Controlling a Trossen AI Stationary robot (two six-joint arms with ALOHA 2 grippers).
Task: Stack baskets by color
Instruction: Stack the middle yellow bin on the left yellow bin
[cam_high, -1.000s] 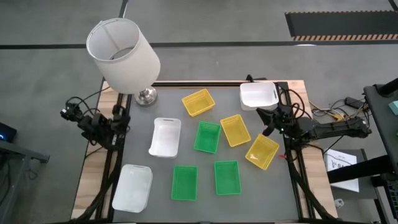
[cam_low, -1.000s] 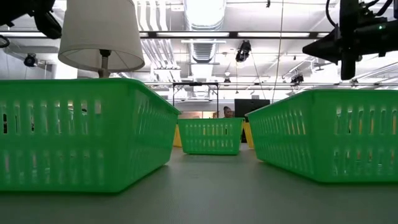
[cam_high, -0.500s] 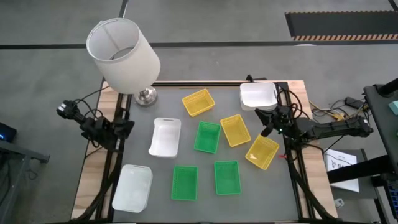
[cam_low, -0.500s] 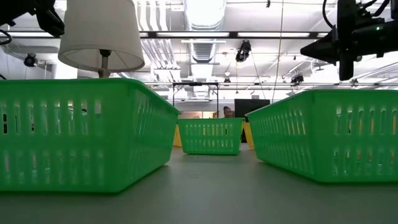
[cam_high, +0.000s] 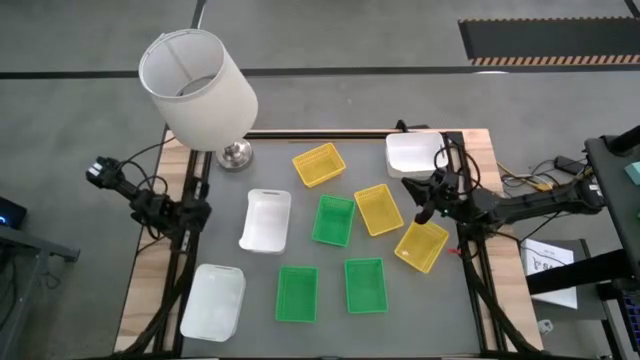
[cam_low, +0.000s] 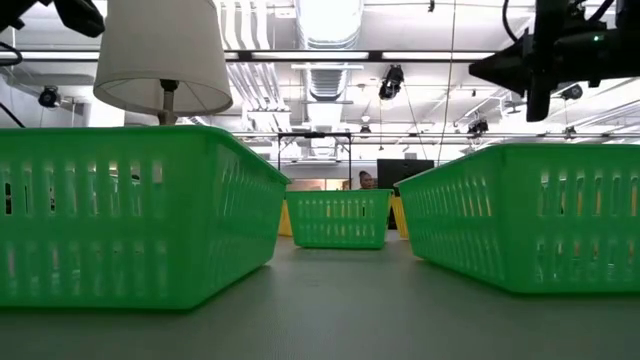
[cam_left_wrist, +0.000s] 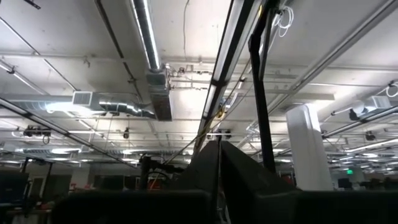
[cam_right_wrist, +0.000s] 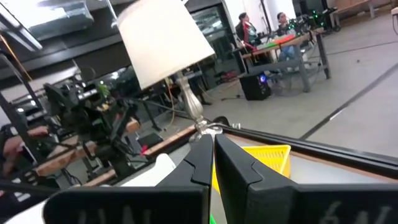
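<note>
No basket is stacked yet; all nine lie singly on the table (cam_high: 455, 300), so the step in hand is judged to be an approach for a first pick. To do it well, the right gripper (cam_high: 428, 203) needs its fingers, now pressed together and holding nothing, parted before descent, then lowered over one wall of a basket, not its floor, so the tray lifts level and nests squarely in a like-coloured one. The right gripper hangs above the table near the right edge, between the white basket (cam_high: 414, 154) at the far right corner and two yellow baskets: one (cam_high: 379, 208) just beside it toward the middle, another (cam_high: 421, 244) just nearer the front. The left gripper (cam_high: 98, 170), also closed and empty, waits off the left edge.
</note>
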